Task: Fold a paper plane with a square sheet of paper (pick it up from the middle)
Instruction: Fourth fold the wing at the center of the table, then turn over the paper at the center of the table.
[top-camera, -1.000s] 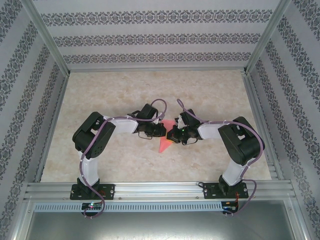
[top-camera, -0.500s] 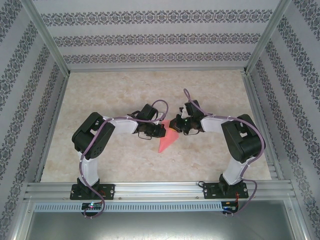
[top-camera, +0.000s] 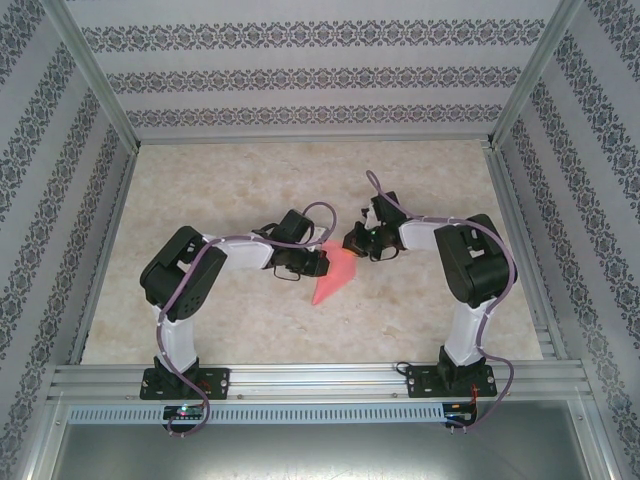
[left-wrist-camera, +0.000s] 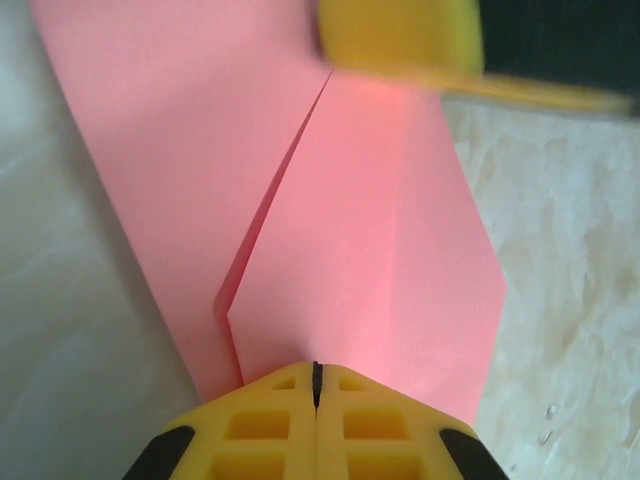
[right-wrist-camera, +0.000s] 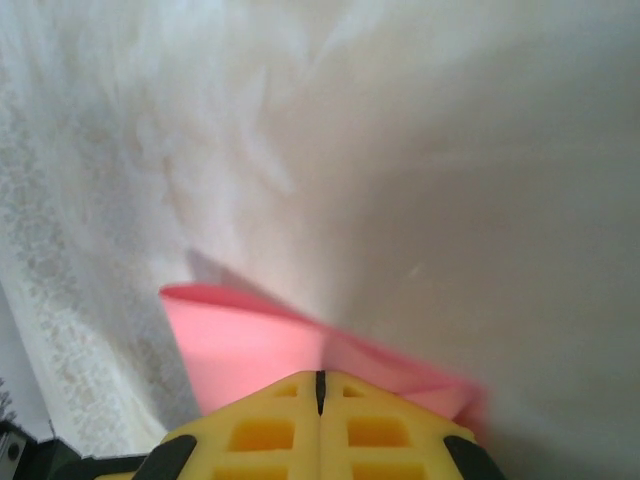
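Observation:
The pink-red square sheet of paper (top-camera: 333, 278) is folded into a pointed shape near the table's middle, its tip toward the near edge. In the left wrist view the paper (left-wrist-camera: 380, 250) shows two flaps meeting along a crease. My left gripper (top-camera: 322, 262) is at its left edge, jaws shut (left-wrist-camera: 316, 372) with the paper running out from them. My right gripper (top-camera: 350, 243) is at the wide far end, shut (right-wrist-camera: 320, 380) and empty, sliding along the top of the paper (right-wrist-camera: 250, 345). One of its yellow fingers (left-wrist-camera: 400, 35) shows blurred above the paper.
The marbled tabletop (top-camera: 250, 180) is bounded by patterned walls at the back and both sides. An aluminium rail (top-camera: 320, 378) with both arm bases runs along the near edge. Open surface lies beyond and beside the grippers.
My right gripper has moved from over the paper's middle to its far wide end, uncovering more of the sheet. The left gripper has closed the last bit and stayed in place.

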